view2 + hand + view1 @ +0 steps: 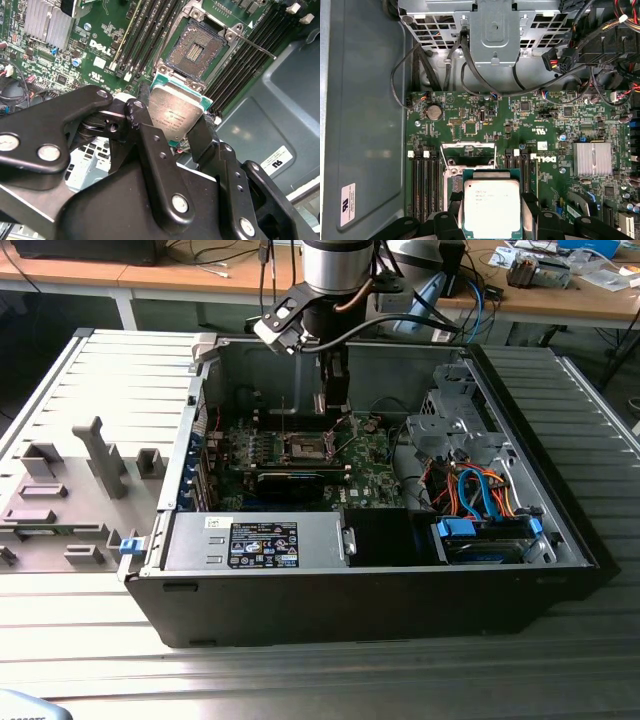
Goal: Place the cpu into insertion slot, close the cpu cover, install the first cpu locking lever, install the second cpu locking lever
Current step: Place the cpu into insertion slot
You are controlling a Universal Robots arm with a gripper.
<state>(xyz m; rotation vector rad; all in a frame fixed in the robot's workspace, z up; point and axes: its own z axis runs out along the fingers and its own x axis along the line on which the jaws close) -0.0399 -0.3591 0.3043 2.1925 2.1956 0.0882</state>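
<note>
One cpu [176,112]: you have it clamped between the fingers [150,145], its silver top showing in both wrist views.
Gripper [175,125]: clenched on two opposite edges of the cpu, touching nothing else.
Insertion slot [195,50]: just beyond the fingertips, uncovered. The second wrist view shows you its contact field, which the cpu largely hides in the first wrist view.
Motherboard [545,125]: under the gripper, carrying the slot.
Computer case [400,590]: open. The exterior view shows your gripper lowered inside it.
</note>
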